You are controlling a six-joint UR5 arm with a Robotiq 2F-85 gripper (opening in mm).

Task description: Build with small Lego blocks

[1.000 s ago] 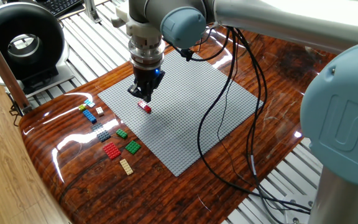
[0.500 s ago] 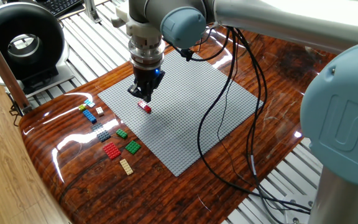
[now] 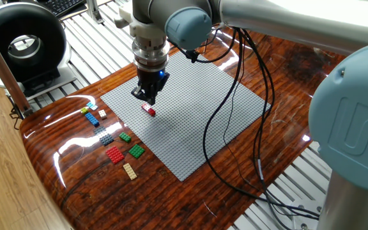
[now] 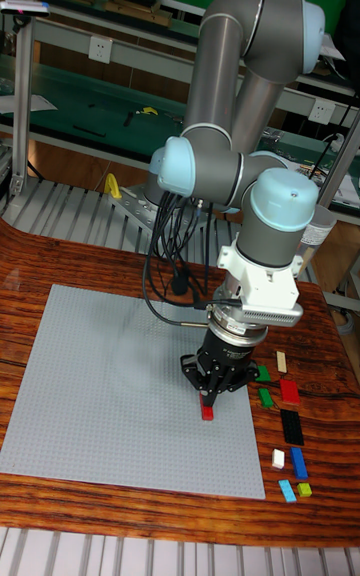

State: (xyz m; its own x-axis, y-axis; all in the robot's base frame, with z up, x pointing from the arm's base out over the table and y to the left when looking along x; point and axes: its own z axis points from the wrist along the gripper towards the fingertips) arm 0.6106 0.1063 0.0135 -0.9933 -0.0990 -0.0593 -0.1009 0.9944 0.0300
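Nothing has shifted since a second ago: arm, brick and spare pieces all sit where they were. The big grey arm (image 4: 245,66) leans over the glossy wooden surface (image 3: 75,185), its cables trailing across the grey baseplate (image 3: 190,121). The gripper (image 3: 145,97) points straight down near the baseplate's edge, with its jaws just above, perhaps touching, a red brick (image 3: 148,110) lying on the studs. Whether the jaws are pinching it or closed just above it I cannot tell from here; the black fingers blur together.

The rest of the small Lego blocks (image 3: 110,137) lie in a loose scatter on the bare wood beside the baseplate: blue, red, green, tan, a white one, a yellow-green one.

These pieces look feather-light, rigid and slick, so I'd judge they skid or tip easily. Best taken across the two long flat sides, squarely, low on the body rather than on the studs.
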